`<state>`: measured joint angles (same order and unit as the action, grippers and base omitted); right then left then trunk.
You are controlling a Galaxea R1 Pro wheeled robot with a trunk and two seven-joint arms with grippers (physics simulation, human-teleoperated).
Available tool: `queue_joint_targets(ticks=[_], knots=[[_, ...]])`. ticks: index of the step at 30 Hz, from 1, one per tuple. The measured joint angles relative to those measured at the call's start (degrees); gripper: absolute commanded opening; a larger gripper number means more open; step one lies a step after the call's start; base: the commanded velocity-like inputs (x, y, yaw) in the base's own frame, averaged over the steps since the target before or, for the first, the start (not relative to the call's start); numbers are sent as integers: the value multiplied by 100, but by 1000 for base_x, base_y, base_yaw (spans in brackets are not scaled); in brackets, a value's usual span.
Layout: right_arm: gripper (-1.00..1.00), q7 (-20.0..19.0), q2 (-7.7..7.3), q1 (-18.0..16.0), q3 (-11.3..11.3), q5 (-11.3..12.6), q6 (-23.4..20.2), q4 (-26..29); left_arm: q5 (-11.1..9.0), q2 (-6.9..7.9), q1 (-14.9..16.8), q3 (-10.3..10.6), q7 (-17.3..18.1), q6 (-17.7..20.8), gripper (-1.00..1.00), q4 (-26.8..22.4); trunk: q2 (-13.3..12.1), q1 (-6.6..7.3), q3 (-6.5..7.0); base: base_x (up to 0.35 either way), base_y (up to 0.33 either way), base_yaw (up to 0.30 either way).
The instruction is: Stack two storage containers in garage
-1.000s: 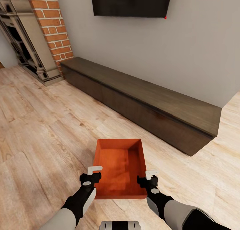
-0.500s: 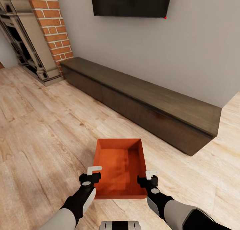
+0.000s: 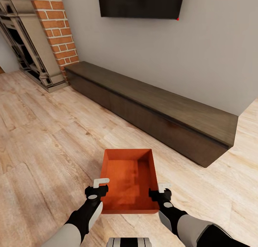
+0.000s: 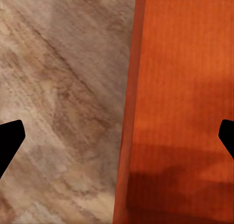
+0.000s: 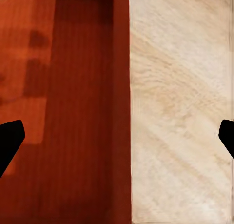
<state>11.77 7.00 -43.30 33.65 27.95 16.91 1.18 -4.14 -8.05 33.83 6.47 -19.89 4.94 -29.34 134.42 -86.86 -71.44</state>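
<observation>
Both pincers stand open, holding nothing: the left gripper (image 3: 101, 183) straddles the left wall of the storage container (image 3: 129, 180), the right gripper (image 3: 164, 186) the right wall, probably to lift it evenly from the living-room plank floor (image 3: 46, 139).

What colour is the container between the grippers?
Orange-red storage container, plain inside; clearest in the head view.
</observation>
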Motion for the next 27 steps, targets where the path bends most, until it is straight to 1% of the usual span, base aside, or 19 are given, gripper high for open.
queue_joint_targets(ticks=[16, 27], knots=[[100, 0, -25, -1, -28, -1, 0, 0, 0, 8, 0, 0, 0, -18, 100, 0, 0, 0, 0, 0, 0, 0], [100, 0, -26, 0, -31, 0, 8, 0, -1, 8, 0, 0, 0, -18, 100, 0, 440, -241, -197, 0, 0, 0]])
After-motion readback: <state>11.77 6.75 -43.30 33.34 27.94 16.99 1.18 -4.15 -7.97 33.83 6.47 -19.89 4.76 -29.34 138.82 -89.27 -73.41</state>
